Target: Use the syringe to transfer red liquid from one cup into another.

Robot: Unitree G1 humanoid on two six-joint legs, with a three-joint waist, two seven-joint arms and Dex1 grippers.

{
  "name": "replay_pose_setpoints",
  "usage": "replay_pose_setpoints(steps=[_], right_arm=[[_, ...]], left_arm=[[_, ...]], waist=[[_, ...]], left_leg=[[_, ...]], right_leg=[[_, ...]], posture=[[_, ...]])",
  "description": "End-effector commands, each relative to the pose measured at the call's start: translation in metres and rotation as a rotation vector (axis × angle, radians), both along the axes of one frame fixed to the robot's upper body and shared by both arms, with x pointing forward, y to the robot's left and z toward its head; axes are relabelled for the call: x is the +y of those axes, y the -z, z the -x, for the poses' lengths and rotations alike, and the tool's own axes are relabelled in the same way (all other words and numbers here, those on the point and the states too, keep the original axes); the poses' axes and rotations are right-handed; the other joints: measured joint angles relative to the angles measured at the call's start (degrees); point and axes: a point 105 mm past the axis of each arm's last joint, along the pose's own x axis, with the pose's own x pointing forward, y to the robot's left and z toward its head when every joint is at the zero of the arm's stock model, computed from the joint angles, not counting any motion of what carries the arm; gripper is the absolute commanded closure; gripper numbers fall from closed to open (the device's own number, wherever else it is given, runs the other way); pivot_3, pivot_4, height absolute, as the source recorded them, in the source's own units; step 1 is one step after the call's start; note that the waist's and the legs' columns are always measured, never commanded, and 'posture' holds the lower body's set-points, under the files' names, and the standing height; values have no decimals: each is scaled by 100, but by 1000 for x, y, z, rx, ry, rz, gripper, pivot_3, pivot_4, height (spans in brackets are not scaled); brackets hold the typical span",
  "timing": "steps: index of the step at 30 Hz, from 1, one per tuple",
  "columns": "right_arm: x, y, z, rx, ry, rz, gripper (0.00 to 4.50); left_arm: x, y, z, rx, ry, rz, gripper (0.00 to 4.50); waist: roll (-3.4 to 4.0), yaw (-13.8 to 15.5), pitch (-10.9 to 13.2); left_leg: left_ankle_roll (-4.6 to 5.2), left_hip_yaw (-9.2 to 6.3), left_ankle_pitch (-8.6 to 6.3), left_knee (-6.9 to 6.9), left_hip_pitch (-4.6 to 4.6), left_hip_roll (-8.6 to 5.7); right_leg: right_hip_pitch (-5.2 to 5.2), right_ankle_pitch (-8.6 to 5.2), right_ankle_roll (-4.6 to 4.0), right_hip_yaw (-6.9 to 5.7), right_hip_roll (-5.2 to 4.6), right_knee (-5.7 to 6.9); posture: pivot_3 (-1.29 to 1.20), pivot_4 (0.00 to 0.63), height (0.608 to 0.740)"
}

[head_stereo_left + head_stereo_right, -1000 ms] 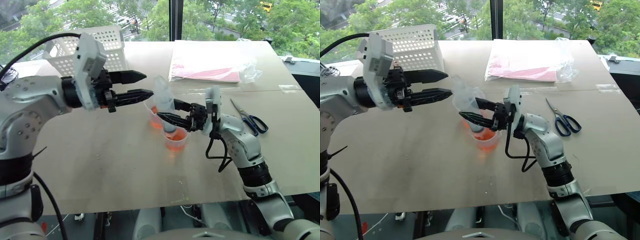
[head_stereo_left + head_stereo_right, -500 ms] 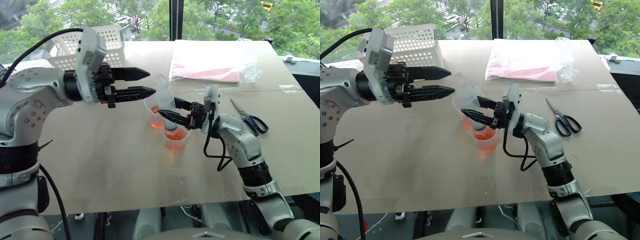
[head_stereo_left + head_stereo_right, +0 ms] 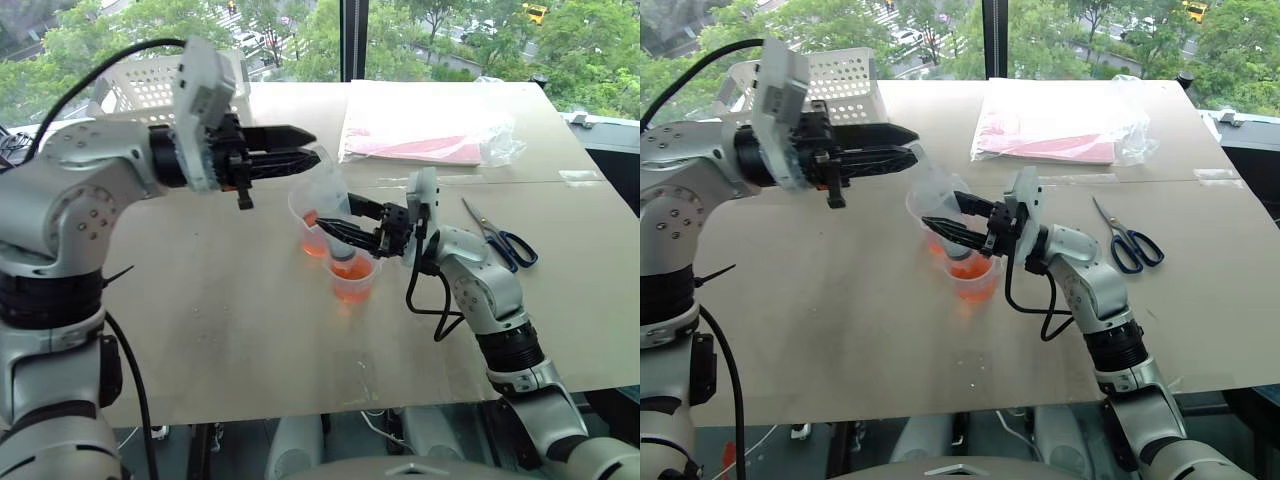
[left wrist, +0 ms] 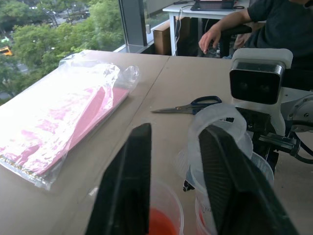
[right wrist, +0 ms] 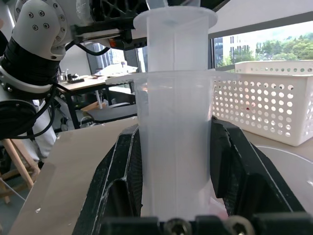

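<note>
at table centre, the right gripper (image 3: 352, 232) pinches the syringe (image 3: 331, 206) barrel, nozzle in the near cup (image 3: 352, 280). the left gripper (image 3: 908, 152), fingers nearly together, reaches the plunger top from nine o'clock; i can't tell if it grips. a crooked push could tip either cup. both the near and far cup (image 3: 311, 227) hold red liquid (image 3: 350, 291).

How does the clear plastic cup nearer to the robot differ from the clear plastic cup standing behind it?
The nearer clear plastic cup looks shorter than the farther clear plastic cup. The nearer cup is tinted orange-red almost to its rim, while the farther cup holds red liquid only near its bottom. The large clear syringe points nozzle-down at the nearer cup, not the farther one. Both stand upright and uncovered.
</note>
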Motion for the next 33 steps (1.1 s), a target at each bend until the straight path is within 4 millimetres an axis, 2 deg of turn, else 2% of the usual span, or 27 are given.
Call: replay_pose_setpoints(steps=[1, 6, 17, 33], right_arm=[[5, -16, 10, -70, -41, -15, 3057], [4, -21, 11, -76, -38, -27, 3057], [-3, -30, 16, -86, -45, -31, 3057], [-6, -46, 18, -103, -36, -63, 3057]], left_arm=[[-7, -14, 6, -74, 50, -4, 4500], [-14, -12, 13, -70, 113, -18, 4500], [-26, 20, 22, 0, 183, -42, 4500], [-35, 45, 27, 27, 245, -92, 4500]], waist=[[0, -2, 0], [0, -11, 0], [0, -4, 0], [0, -1, 0]], left_leg=[[0, 0, 0, 0, 0, 0], [0, -2, 0, 0, 2, 0], [0, -2, 0, 2, 2, 0], [0, -2, 0, 3, 2, 0]], right_leg=[[0, 0, 0, 0, 0, 0], [-1, 0, 0, 0, 1, 7], [-1, 0, 0, 0, 0, 9], [0, 0, 0, 0, 0, 10]], posture=[[0, 150, 740], [0, 150, 740], [0, 150, 740], [0, 150, 740]])
